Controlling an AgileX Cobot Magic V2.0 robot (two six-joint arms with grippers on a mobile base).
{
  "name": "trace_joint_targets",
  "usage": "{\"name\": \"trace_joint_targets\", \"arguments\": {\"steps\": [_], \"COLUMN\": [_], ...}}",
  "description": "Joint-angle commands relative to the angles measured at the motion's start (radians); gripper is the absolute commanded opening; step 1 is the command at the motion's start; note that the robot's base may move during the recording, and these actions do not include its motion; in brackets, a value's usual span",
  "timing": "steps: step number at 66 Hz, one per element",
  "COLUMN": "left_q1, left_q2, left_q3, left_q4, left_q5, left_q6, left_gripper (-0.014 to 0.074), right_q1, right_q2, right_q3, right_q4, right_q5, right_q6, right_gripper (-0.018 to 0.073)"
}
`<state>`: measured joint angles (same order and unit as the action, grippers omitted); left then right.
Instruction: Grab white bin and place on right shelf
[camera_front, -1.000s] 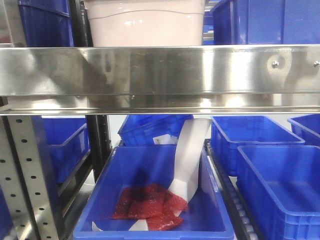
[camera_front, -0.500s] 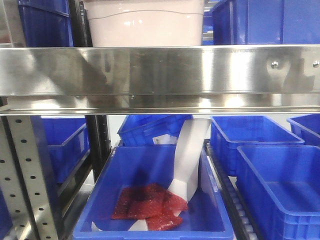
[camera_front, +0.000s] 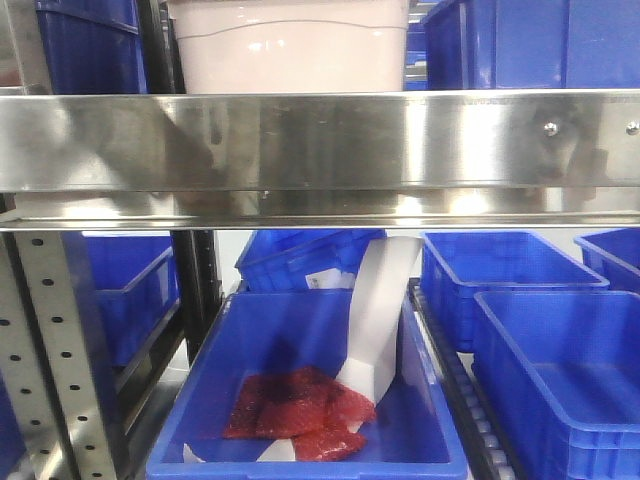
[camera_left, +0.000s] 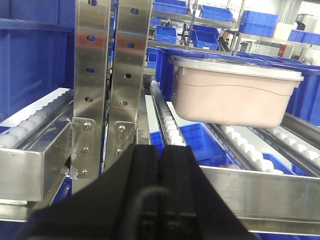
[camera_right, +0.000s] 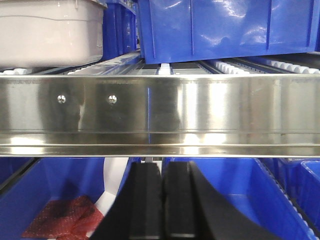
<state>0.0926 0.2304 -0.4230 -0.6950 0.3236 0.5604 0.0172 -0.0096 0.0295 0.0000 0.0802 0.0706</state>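
Observation:
The white bin (camera_front: 288, 45) sits on the roller track of the right shelf, just behind its shiny steel front beam (camera_front: 320, 155). In the left wrist view the white bin (camera_left: 235, 95) rests lidded on the white rollers, to the right of and beyond my left gripper (camera_left: 161, 152), which is shut with nothing in it. In the right wrist view the white bin (camera_right: 47, 32) shows at the upper left above the beam (camera_right: 160, 115). Below that beam my right gripper (camera_right: 162, 172) is shut and empty.
Large blue bins (camera_front: 530, 45) flank the white bin on the upper level. Under the beam a blue bin (camera_front: 310, 390) holds red mesh bags and white paper; more blue bins (camera_front: 555, 370) stand to the right. Perforated grey uprights (camera_left: 112, 85) rise at the left.

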Motion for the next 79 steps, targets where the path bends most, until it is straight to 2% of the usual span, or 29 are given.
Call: {"name": "trace_joint_targets", "arguments": {"steps": [1,65,70,79], "left_q1": [0.0,0.0,0.0,0.0], "left_q2": [0.009,0.009,0.009,0.009], "left_q3": [-0.028,-0.028,-0.028,-0.011], "left_q4": [-0.022,-0.022,-0.022,-0.015], "left_q5": [-0.065,-0.065,-0.125,-0.152], "left_q6": [0.002,0.002,0.002,0.002], "left_gripper": [-0.0118,-0.0118,-0.0118,-0.0118], "right_q1": [0.0,0.0,0.0,0.0], "right_q2": [-0.02,-0.019,-0.019,-0.019], "right_q3": [-0.001,-0.001,-0.001,-0.001], "right_q4": [-0.03,-0.032,-0.032,-0.032], "right_q5": [-0.094,-0.11,-0.11,-0.11], "right_q6": [0.007,0.007,0.007,0.007], "right_gripper": [0.0041,0.0041,0.0041,0.0041]}}
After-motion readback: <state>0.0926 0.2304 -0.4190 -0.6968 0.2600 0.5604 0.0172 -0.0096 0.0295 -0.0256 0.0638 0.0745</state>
